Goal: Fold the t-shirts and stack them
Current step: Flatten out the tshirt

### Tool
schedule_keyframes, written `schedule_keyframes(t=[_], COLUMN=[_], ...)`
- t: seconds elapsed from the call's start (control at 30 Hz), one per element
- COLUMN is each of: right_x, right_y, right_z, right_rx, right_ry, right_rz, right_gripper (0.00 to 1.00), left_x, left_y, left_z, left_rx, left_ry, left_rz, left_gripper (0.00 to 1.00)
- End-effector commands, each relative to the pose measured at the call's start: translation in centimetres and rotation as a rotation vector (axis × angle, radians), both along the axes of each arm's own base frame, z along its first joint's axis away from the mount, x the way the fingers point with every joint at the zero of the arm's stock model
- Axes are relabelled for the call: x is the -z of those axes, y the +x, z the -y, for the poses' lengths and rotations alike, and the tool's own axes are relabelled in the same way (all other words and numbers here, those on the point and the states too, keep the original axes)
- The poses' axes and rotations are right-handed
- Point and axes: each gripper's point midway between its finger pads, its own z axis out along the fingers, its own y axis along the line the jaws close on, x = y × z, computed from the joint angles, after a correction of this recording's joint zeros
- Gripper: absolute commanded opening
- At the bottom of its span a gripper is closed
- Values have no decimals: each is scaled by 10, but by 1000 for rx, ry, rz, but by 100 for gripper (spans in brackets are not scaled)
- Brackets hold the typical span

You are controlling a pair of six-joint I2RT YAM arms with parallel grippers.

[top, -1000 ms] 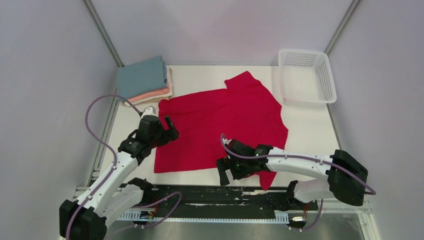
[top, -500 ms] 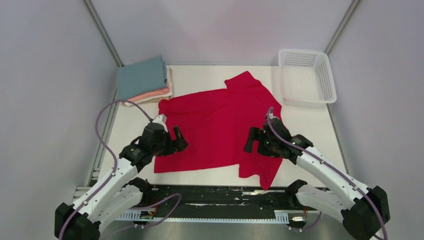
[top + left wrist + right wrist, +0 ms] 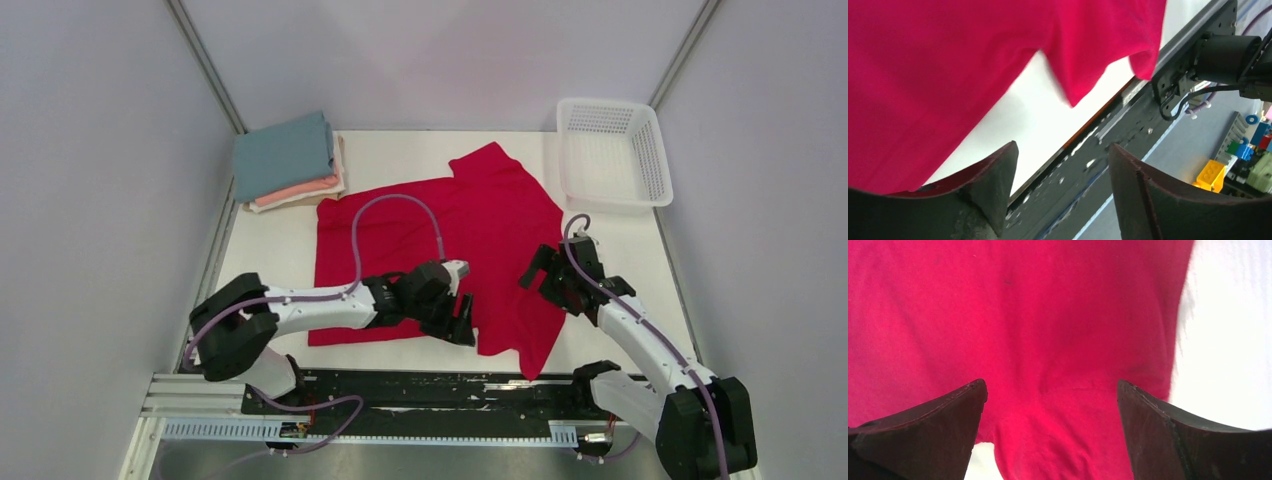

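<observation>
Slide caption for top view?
Red t-shirt spread out, both arms' jaws open over its near half; folded stack far-left, basket far-right.

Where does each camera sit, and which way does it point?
Top external: fixed above and behind the arms, looking down on the table; both arms and the red t-shirt show.
Left wrist: on the left hand, facing the shirt's near edge and the front rail; its two fingers show.
Right wrist: on the right hand, facing down onto the shirt; its fingers show.
Shared: all see the red shirt.
</observation>
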Motion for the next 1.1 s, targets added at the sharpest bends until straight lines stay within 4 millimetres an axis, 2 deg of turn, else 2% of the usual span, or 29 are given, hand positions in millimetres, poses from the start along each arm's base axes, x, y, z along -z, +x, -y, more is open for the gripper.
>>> schedule_keyframes(t=[0.0,0.17,0.2,0.37,0.43,0.5,0.53,0.6,0.83,1.0,1.03,1.07], right_x=[-6,1,1,4,5,7,8,12,21,29,29,27], right_y=[16,9,8,6,6,8,9,13,28,32,33,33], right_z=[-13,-13,-15,-13,-11,-7,-5,7,32,37,37,37], right_rx=[-16,-15,-18,-14,-4,15,21,69,129,117,115,114], right_ry=[76,97,108,103,95,81,73,20,-106,-135,-136,-137], right_rz=[77,67,72,74,71,70,68,69,18,-25,-22,-17], right_gripper=[100,100,100,100,100,100,100,100,100,100,100,100], left_x=[-3,16,21,60,66,72,74,75,58,53,53,52], left_y=[4,-5,-1,0,-4,-9,-9,-10,-13,-21,-22,-22], left_z=[48,65,70,69,75,76,75,68,33,17,17,20], left_rx=[12,-1,-23,-95,-89,-84,-86,-101,-82,-4,9,17], left_ry=[-50,0,23,175,169,192,209,250,308,333,333,320], left_rz=[-1,-36,-23,-67,-97,-110,-99,-87,-32,-6,-8,-7], left_gripper=[72,66,65,52,44,30,13,0,0,0,2,22])
